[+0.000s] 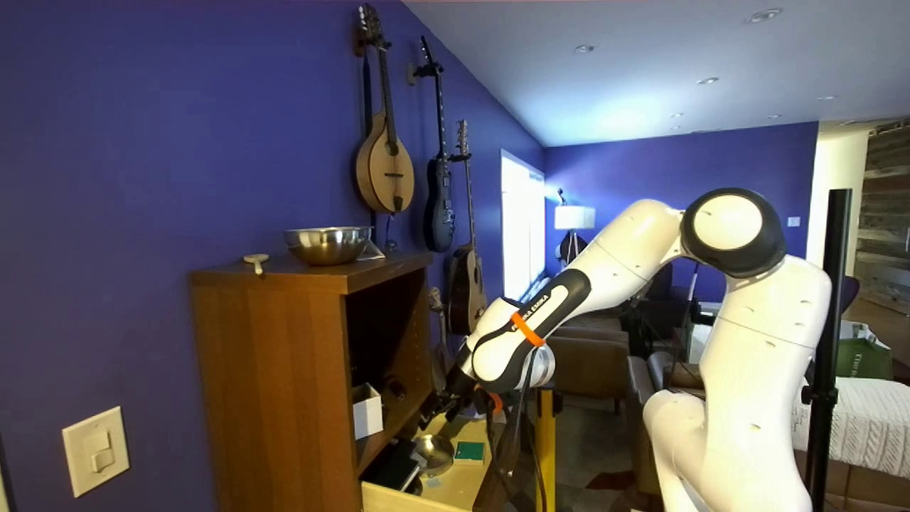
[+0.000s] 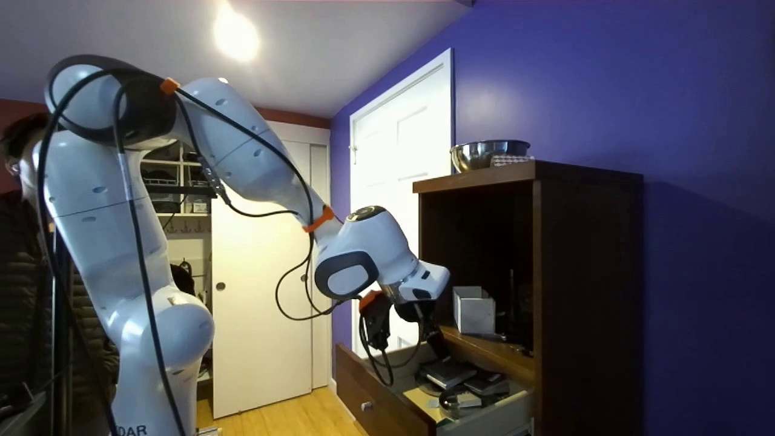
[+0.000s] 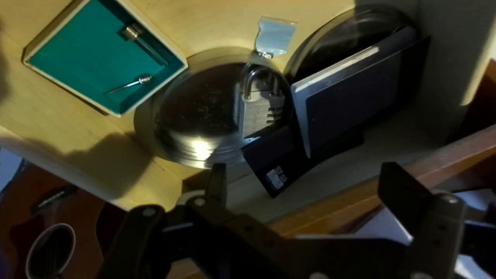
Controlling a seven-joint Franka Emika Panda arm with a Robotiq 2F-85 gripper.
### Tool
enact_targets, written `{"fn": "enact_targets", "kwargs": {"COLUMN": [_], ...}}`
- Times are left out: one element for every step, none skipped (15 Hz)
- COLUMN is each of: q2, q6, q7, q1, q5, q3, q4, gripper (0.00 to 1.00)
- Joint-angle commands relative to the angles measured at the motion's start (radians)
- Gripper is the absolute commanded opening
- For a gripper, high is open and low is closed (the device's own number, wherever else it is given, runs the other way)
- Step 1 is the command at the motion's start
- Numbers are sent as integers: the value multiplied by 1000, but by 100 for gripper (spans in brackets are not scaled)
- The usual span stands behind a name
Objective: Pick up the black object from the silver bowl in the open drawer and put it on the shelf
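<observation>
The open pale-wood drawer holds two silver bowls in the wrist view. A silver bowl holds a padlock. Against the other bowl leans a flat black object with a silver edge. A black piece with a white label lies partly under it and overlaps the padlock bowl's edge. Which black object is meant is unclear. My gripper is open and empty, above the drawer. The shelf lies inside the dark recess above the drawer.
A white box stands on the shelf. A green-lined box with small metal pieces lies in the drawer. Another silver bowl sits on the cabinet top. Guitars hang on the wall behind.
</observation>
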State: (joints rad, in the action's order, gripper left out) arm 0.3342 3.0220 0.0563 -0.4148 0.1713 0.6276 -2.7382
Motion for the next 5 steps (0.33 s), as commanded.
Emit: {"fn": "enact_targets", "kwargs": {"q2": [31,57,74,84,86], "q6": [-14,-22,-28,-30,-32], "q7": [7,12,17,22,26], "q1": [55,86,98,101,101], "q5": [-11,-17,-19,-20,-20], "q3": [-59,-91,-102,-103,-103], "q4": [-13,-22,-29,-33,-33], "gripper": [100,100,100,100,100]}}
